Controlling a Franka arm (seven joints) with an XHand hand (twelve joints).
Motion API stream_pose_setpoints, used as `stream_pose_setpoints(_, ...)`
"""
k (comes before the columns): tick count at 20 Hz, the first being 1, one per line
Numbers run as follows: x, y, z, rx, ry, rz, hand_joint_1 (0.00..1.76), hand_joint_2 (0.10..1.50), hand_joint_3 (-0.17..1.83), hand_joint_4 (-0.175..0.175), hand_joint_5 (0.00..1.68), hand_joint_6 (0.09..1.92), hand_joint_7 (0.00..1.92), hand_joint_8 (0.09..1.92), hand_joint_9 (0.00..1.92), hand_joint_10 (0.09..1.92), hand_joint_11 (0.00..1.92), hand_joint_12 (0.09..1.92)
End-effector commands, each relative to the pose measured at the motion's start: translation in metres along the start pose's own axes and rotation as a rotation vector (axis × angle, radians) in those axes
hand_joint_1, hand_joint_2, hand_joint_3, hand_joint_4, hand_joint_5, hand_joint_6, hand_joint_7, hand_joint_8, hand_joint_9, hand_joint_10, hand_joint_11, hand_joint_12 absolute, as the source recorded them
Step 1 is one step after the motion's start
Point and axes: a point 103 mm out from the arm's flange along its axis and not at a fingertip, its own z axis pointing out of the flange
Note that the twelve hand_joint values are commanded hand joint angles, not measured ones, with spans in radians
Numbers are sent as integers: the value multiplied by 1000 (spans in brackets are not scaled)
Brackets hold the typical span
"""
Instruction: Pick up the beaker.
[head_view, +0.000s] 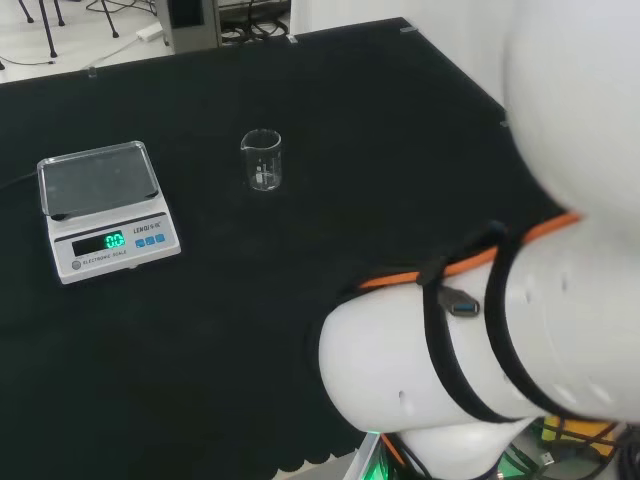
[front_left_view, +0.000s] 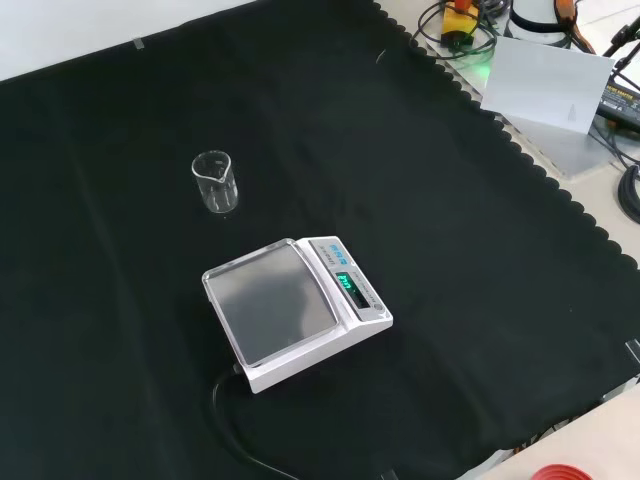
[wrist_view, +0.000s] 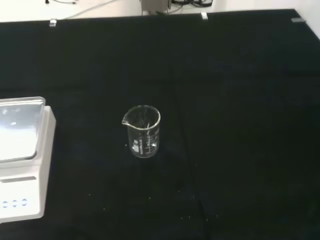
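Head view: beaker (head_view: 262, 160) upright on the table (head_view: 330, 130), beyond the arm's links, scale (head_view: 105, 208) to its left. Front view: beaker stands apart from the scale, clear cloth around. Wrist view: beaker lies ahead of the hand; hand's finger state cannot be told. Approach level, and close your fingers round the wall below the rim.

A clear glass beaker (head_view: 262, 160) with white printed marks is seen on the plain black cloth (head_view: 300, 230). The white rectangular scale (head_view: 105, 208) has a grey pan, green digits and blue buttons.
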Motion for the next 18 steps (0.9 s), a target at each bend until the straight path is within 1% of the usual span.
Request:
stream_pose_setpoints(1, -16, 89, 38, 50, 24, 21, 492, 758, 90, -23, 317, 89, 389, 668, 570, 748, 388, 1414)
stream_pose_setpoints(8, -18, 139, 80, 122, 30, 12, 494, 761, 83, -23, 316, 87, 373, 689, 567, 753, 384, 1421)
stream_pose_setpoints(13, -22, 180, 111, 177, 19, 24, 495, 761, 82, -22, 312, 87, 368, 690, 566, 754, 384, 1420)
stream_pose_setpoints(18, -25, 220, 134, 212, 9, 29, 497, 761, 80, -22, 310, 87, 362, 692, 566, 755, 384, 1420)
